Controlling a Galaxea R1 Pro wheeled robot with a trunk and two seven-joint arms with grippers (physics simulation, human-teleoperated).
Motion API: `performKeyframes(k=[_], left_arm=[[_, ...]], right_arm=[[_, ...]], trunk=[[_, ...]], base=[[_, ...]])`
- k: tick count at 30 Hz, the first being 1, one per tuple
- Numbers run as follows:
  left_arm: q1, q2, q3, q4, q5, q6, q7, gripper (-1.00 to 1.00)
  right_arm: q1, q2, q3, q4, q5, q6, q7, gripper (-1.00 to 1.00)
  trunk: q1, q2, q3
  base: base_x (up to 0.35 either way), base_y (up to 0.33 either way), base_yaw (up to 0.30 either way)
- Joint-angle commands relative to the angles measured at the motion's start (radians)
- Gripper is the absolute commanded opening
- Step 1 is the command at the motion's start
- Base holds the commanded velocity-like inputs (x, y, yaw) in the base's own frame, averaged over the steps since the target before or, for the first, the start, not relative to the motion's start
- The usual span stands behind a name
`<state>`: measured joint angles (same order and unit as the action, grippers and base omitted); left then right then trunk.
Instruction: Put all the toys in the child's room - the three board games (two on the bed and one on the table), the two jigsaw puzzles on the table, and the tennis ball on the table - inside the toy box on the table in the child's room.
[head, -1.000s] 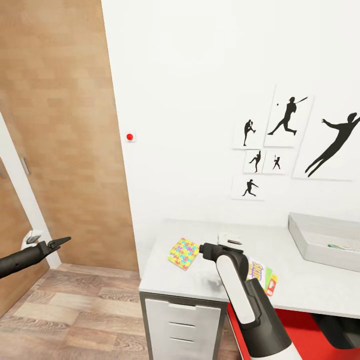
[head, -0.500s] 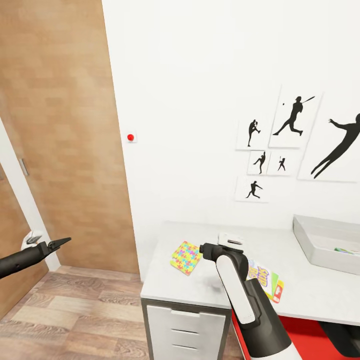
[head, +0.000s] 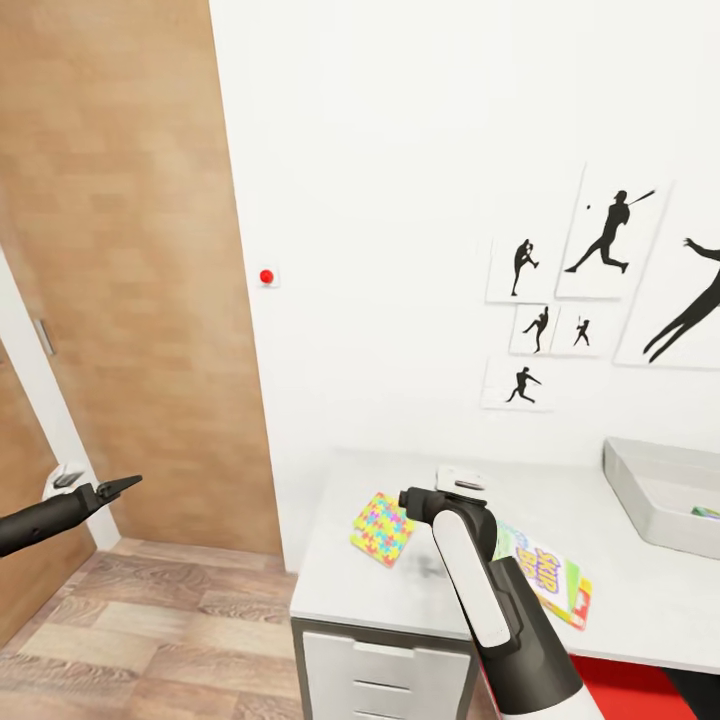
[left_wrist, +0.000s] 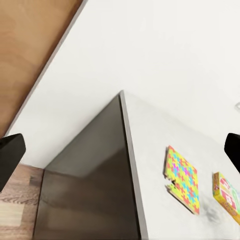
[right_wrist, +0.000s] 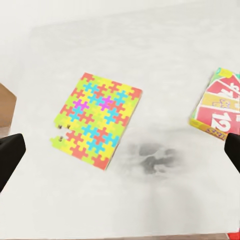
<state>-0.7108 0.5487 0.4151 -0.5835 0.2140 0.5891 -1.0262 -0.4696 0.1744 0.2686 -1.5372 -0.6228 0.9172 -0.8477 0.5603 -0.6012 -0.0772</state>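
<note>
- The white wall (head: 420, 150) of the child's room takes up the upper middle and right of the head view; black baseball-player silhouette pictures (head: 610, 235) hang on it toward 3 o'clock, and a small red button (head: 265, 276) sits on it near 9 o'clock of centre.
- A wood-panelled door (head: 130, 270) stands at the left, with wood-plank floor (head: 150, 630) below it toward 7 o'clock.
- The table (head: 400, 590), light-grey on top with white drawers under it, spreads across 5 o'clock.
- The toy box (head: 660, 495), a light-grey bin, rests on the table at the right edge, about 4 o'clock, partly cut off, with a bit of green showing inside it.
- The right arm (head: 490, 610) rises from 5 o'clock over the table. The right gripper (right_wrist: 120, 150) hangs above the bare tabletop, its fingers spread wide apart with nothing between them.
- One board game (head: 550, 580), a yellow, green and red box, lies flat just at 3 o'clock of the right arm, well apart from the toy box.
- One jigsaw puzzle (head: 382, 528) lies flat on the table at 9 o'clock of the right arm, near the table's left end.
- The left gripper (head: 110, 488) is held out over the floor at 8 o'clock, well apart from the table; in its wrist view its fingers stand far apart and empty.
</note>
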Motion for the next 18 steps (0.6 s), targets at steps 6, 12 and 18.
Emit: performKeyframes(k=[6, 12, 18], left_arm=[[-0.001, -0.008, -0.029, 0.001, -0.087, 0.003, 0.025, 1.00], [-0.001, -0.055, -0.046, 0.003, -0.204, -0.002, 0.170, 1.00], [-0.001, -0.093, -0.081, 0.004, -0.234, -0.055, 0.399, 1.00]], right_arm=[[-0.002, 0.000, -0.001, 0.012, -0.009, 0.007, -0.016, 1.00], [-0.003, 0.000, -0.006, 0.061, -0.011, 0.008, -0.013, 1.00], [-0.004, 0.000, -0.008, 0.079, -0.014, 0.014, -0.010, 1.00]], trunk=[[0.001, -0.002, -0.002], [0.001, -0.002, -0.002], [0.001, -0.002, -0.002]], base=[[0.169, 0.037, 0.000], [0.135, 0.004, 0.000], [0.055, 0.052, 0.000]])
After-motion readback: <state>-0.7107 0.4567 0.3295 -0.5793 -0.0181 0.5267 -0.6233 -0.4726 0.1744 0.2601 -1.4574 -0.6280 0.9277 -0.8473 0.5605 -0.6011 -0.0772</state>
